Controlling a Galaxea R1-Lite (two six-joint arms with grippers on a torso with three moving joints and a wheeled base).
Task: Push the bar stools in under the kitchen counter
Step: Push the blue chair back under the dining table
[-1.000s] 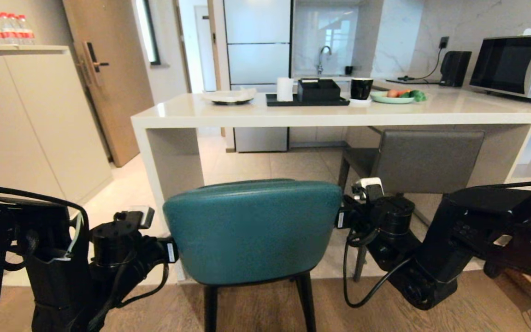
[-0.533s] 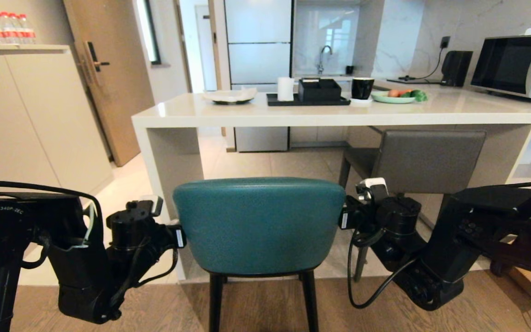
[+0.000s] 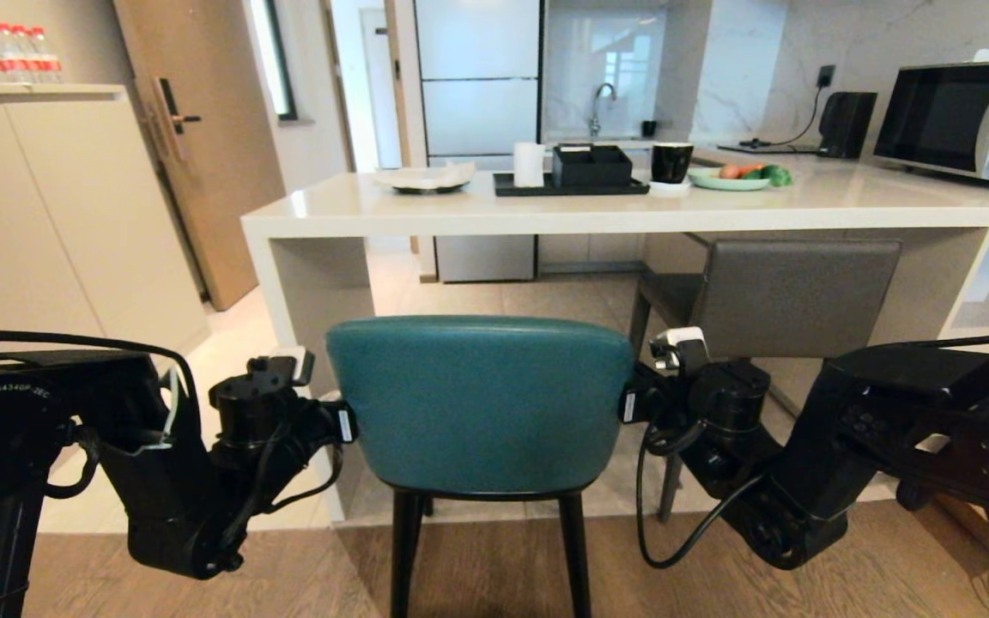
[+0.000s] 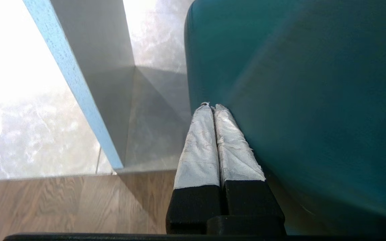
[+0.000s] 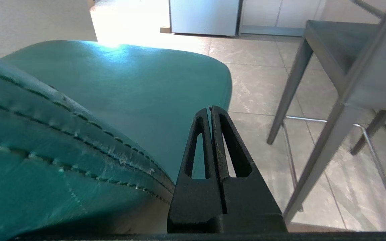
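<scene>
Open tiled floor is seen under the desk (image 3: 546, 215), between its slab leg at left and the grey stool (image 3: 803, 296) tucked at right. The teal stool (image 3: 482, 403) stands at centre frame, flanked by the left claw (image 4: 212, 106) and right claw (image 5: 210, 108), both pressed shut, empty, against its sides. Its legs are cut off below.

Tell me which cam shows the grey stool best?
Head view: the grey stool shows its backrest and a sliver of its seat tucked under the kitchen counter. Right wrist view catches only part of its seat, legs and footrest. Left wrist view shows none of it.
</scene>
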